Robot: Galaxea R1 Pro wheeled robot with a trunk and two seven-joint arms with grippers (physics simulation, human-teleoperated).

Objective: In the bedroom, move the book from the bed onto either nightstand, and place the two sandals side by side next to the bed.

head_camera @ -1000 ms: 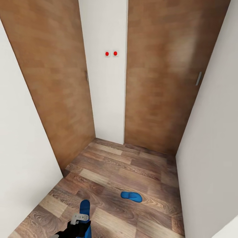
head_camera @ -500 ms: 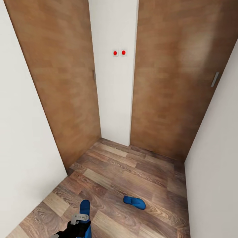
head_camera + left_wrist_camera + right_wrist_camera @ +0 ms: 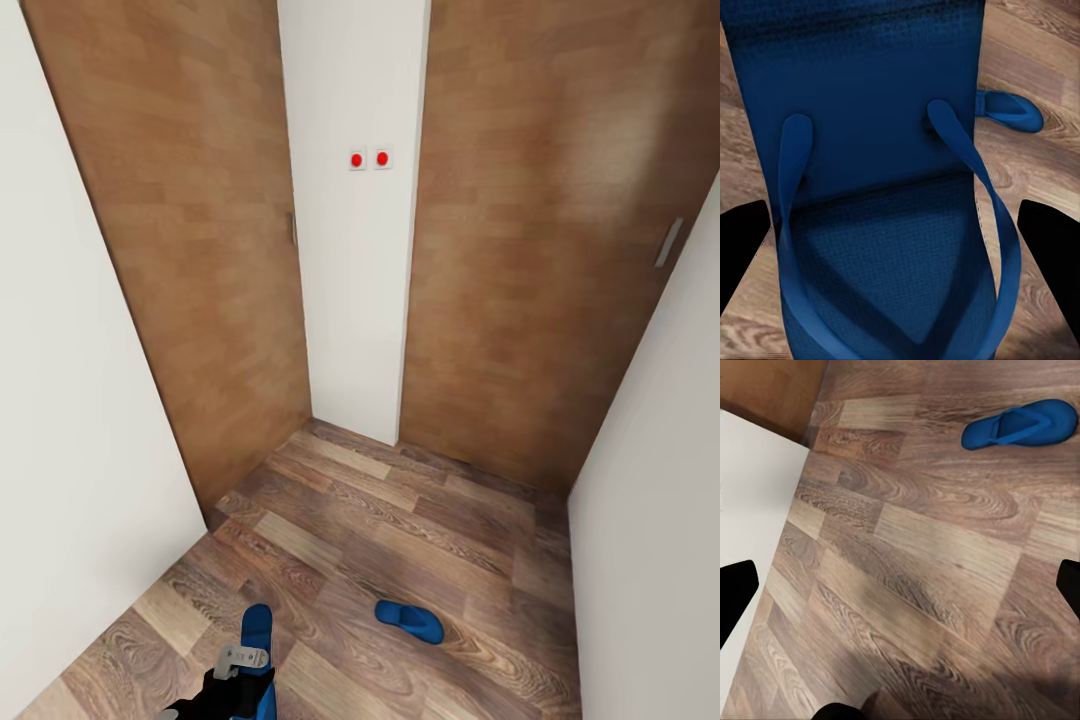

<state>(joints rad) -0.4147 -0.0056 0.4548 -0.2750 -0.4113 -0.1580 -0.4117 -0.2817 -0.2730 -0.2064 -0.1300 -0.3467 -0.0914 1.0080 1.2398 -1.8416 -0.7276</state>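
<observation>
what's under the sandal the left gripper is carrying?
Under the held sandal in the left gripper, wood-plank floor shows at its edges, with the second sandal lying past it. The floor directly beneath is covered.

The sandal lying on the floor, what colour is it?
Bright blue; the sandal shows best in the right wrist view, against the brown wood-plank floor.

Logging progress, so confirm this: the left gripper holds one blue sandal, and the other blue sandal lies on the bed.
One part is wrong. The left gripper does hold one blue sandal, its fingers on either side of the sole in the left wrist view. The other sandal lies on the wood-plank floor, not on a bed; the head view shows it near the two wooden doors.
</observation>
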